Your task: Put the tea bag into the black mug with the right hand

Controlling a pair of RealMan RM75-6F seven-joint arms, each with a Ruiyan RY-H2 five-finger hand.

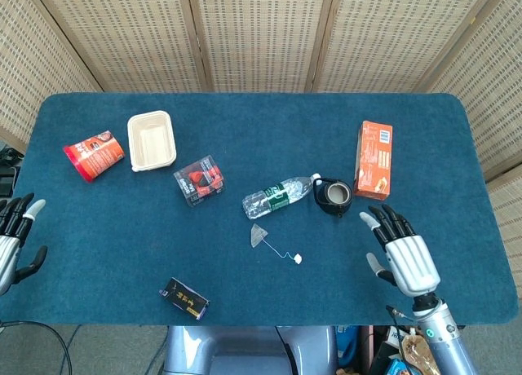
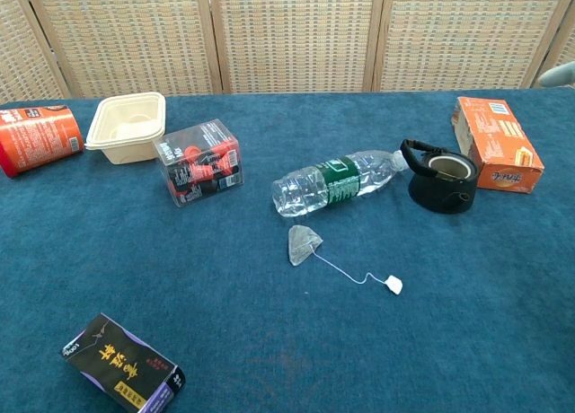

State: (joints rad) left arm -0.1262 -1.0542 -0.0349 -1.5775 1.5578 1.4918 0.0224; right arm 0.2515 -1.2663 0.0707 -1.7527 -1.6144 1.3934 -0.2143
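The tea bag (image 1: 259,236) (image 2: 302,242) lies flat on the blue table, its string trailing right to a small white tag (image 1: 298,259) (image 2: 393,285). The black mug (image 1: 333,196) (image 2: 440,180) stands upright to its upper right, between a water bottle and an orange box. My right hand (image 1: 401,253) hovers open over the near right of the table, fingers spread, right of the tag and below the mug, holding nothing. My left hand (image 1: 14,238) is open at the left table edge. Only a fingertip of my right hand shows in the chest view.
A clear water bottle (image 1: 279,196) lies left of the mug. An orange box (image 1: 373,159) lies right of it. A red-and-black clear box (image 1: 199,179), a beige tray (image 1: 152,139) and a red cup (image 1: 95,154) sit at the left. A black packet (image 1: 184,298) lies near the front edge.
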